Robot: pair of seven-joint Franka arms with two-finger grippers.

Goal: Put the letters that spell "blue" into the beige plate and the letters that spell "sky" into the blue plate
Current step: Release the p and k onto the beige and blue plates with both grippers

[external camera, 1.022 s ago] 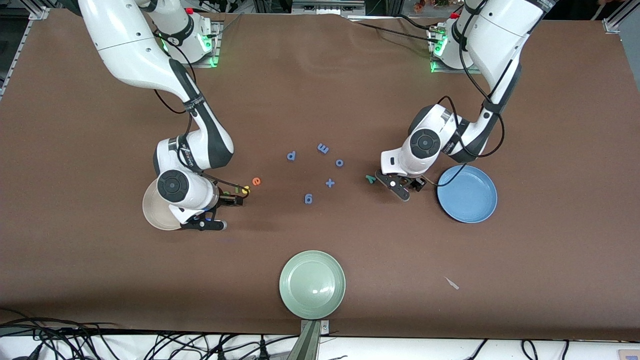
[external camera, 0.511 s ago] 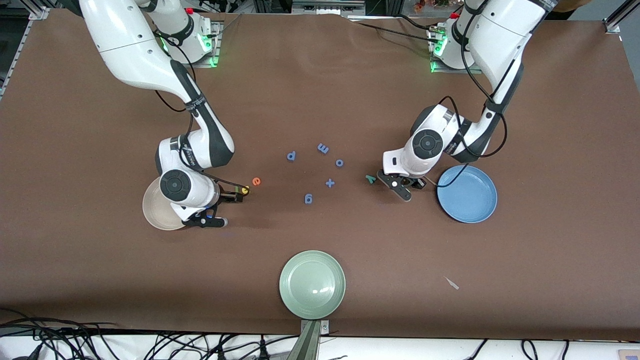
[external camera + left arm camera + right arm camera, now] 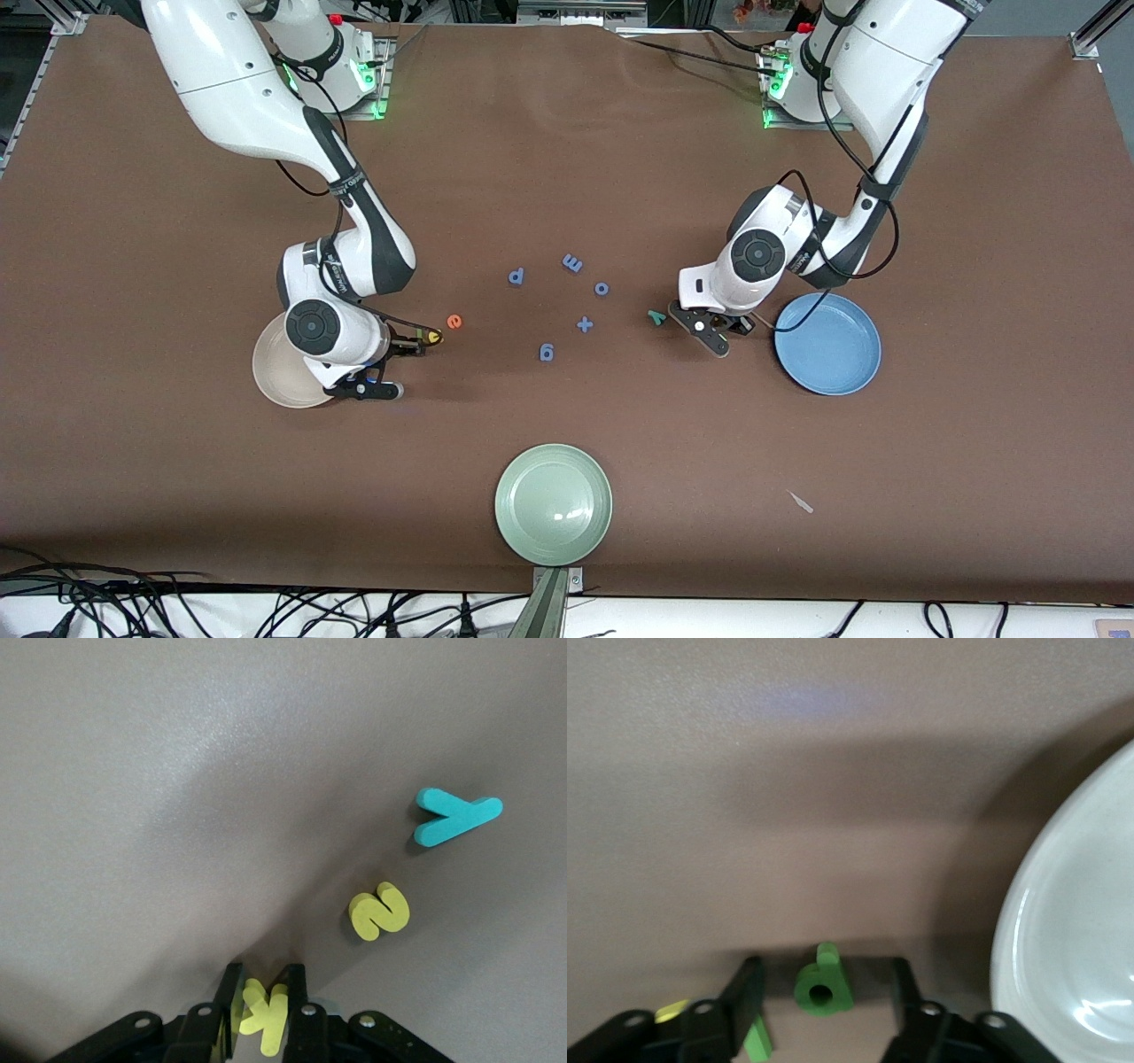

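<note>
**Yellow k gripped, green b between open fingers**

Yellow k (image 3: 264,1017) sits pinched in our left claw (image 3: 263,1005) beside the blue plate (image 3: 828,344); we lift straight. Right claw (image 3: 824,992) straddles the green b (image 3: 823,988) by the beige plate (image 3: 1063,939), unclosed; we squeeze squarely.

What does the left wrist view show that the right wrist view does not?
Only the left wrist view: the left end effector shut on the yellow k, with the yellow s and teal y lying apart on the table.

Only the right wrist view: the right end effector with its fingers either side of the green b, not touching it, the green l, a yellow piece, and the beige plate beside them.

Both: the brown table.
</note>
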